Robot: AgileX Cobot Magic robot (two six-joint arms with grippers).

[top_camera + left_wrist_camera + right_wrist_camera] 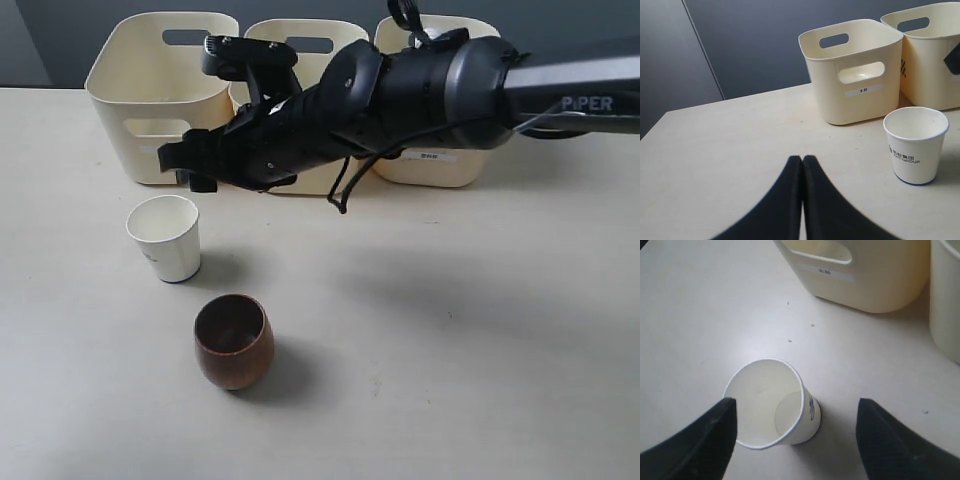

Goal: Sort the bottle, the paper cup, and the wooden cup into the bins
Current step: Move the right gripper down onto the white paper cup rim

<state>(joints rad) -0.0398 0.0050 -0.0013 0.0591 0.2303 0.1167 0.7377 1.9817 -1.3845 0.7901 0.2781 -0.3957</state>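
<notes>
The white paper cup (165,238) stands upright on the table, left of centre. My right gripper (185,168) reaches across from the right and hovers above and just behind it. In the right wrist view the right gripper (796,402) is open, its fingers either side of the paper cup (767,407) without touching. The dark wooden cup (233,342) stands upright nearer the front. My left gripper (802,159) is shut on nothing, high over the table, with the paper cup (915,145) off to one side. The bottle is out of view.
Three cream bins stand in a row at the back: left (165,90), middle (318,60), right (440,165). The left bin (852,70) carries a small white label. The black right arm (450,85) spans over the middle and right bins.
</notes>
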